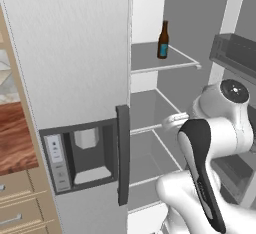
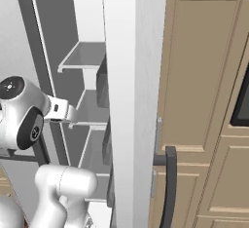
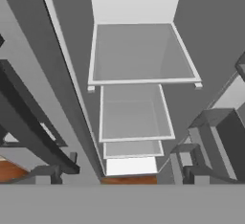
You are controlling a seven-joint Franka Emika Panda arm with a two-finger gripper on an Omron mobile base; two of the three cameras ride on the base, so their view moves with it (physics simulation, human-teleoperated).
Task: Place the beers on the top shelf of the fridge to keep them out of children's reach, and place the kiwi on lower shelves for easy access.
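Amber brown glass beer bottle with blue label (image 1: 163, 40) stands upright on pale grey top shelf (image 1: 150, 60) of open brushed-silver fridge (image 1: 70, 53); fingers spread, holding nothing.

The fridge (image 1: 70, 43) door looks like brushed, silvery metal. Its handle (image 1: 122, 153) is dark and matt. The shelves (image 3: 136, 55) inside are smooth, pale grey plastic with white rims. The beer bottle (image 1: 163, 40) is shiny brown glass. The cupboards (image 2: 204, 76) look like smooth tan wood.
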